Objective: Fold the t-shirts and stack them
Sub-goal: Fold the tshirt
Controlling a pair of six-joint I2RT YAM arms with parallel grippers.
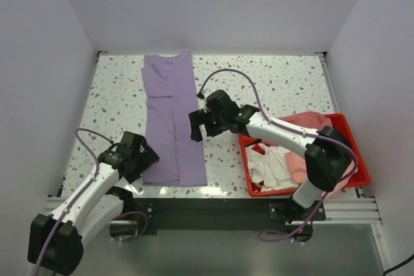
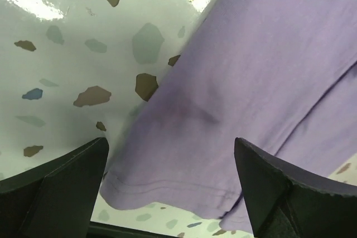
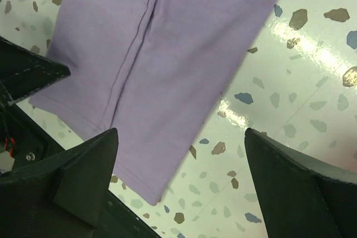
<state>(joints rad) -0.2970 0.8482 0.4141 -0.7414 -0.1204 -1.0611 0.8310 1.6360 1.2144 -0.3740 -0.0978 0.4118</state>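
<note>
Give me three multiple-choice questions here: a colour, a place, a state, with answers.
1. What colour is the bin? A blue, B red, C green.
2. Where does the lavender t-shirt lie? A in the bin, B over an arm, C flat on the table.
3. How are the left pincer and right pincer? A both open, B both shut, C one shut on cloth.
Answers: 1 B, its walls are red; 2 C, it is spread on the table; 3 A, both wrist views show them spread, empty.
</note>
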